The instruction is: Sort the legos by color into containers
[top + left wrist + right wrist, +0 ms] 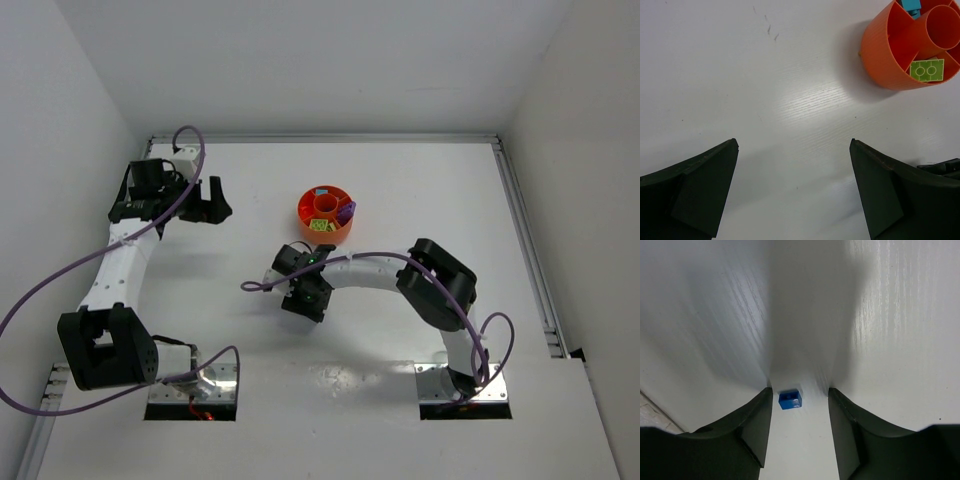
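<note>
Right wrist: one blue lego (790,399) loose inside the half-open right hand (800,390); left hand (793,142) wide open, empty.

A white tabletop (420,190) with a faint wood grain fills the scene. It is boxed in by plain white panels: a left wall (60,120), a back wall (320,60) and a right wall (590,150), all matte and unmarked. A thin metal rail (524,230) runs along the tabletop's right edge, and a similar strip (330,137) lines the far edge where the surface meets the back wall. The light is even and diffuse, with a soft glare (340,375) on the near part of the tabletop. Close up from the left wrist, a few small dark scuff marks (769,30) show on the surface, near a brighter sheen (810,95) that brings out the grain.
</note>
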Robot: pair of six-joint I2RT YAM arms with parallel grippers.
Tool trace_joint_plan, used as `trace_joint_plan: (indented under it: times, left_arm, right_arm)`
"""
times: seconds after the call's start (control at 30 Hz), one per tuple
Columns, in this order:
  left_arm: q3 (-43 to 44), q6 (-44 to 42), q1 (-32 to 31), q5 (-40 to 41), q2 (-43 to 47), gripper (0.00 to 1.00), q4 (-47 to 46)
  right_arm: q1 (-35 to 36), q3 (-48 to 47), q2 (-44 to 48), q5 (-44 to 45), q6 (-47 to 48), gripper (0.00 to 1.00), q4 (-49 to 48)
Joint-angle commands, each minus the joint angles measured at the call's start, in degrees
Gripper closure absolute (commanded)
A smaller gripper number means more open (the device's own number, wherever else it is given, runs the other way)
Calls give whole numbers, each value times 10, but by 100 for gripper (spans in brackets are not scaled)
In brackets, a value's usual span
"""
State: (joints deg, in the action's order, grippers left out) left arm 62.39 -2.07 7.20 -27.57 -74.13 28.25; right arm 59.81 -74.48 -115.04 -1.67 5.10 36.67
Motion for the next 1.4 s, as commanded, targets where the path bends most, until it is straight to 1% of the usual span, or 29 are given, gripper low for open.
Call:
trace_joint_plan:
  times: [0.0,0.03,0.07,0.1,0.17,0.3,0.47,0.6,0.67,0.7,0.9,1.07,1.27,1.37]
  left_arm:
    - [-1,-5,-4,-1,18,0,-6]
    - [-1,-5,-4,-1,18,0,-6]
    - [-1,-5,-4,-1,18,0,-6]
    - [-1,-5,-4,-1,18,0,-6]
    - [-1,-5,-4,-1,18,0,-6]
    - [-1,-5,-4,-1,13,0,-6]
    - [-1,-5,-4,-1,7,0,-6]
    - [5,0,-4,-1,2,0,-6]
    - [5,0,-4,-1,2,0,-6]
    - [5,0,-4,-1,2,0,-6]
    - [5,0,-4,-1,2,0,-6]
    - [5,0,-4,-1,2,0,-6]
    - [5,0,-10,-1,2,0,-6]
    - [10,0,-10,-1,2,0,-6]
  right_arm:
    - [4,0,2,-1,-7,52,3]
    - [4,0,2,-1,-2,54,3]
    - [4,0,2,-7,-2,59,3]
    - [4,0,2,-7,-2,62,3]
    - [9,6,2,-7,-2,66,3]
    - [9,19,2,-12,-2,70,3]
    - [9,38,7,-12,-2,70,3]
    - [9,38,12,-12,-2,76,3]
    - [9,38,12,-12,3,84,3]
    - [9,38,12,-12,3,86,3]
    - [9,28,12,-18,3,90,3]
    - [-1,-22,32,-34,3,93,20]
    - [-15,-101,76,-57,-9,93,20]
    - [-37,-172,82,-63,-21,93,25]
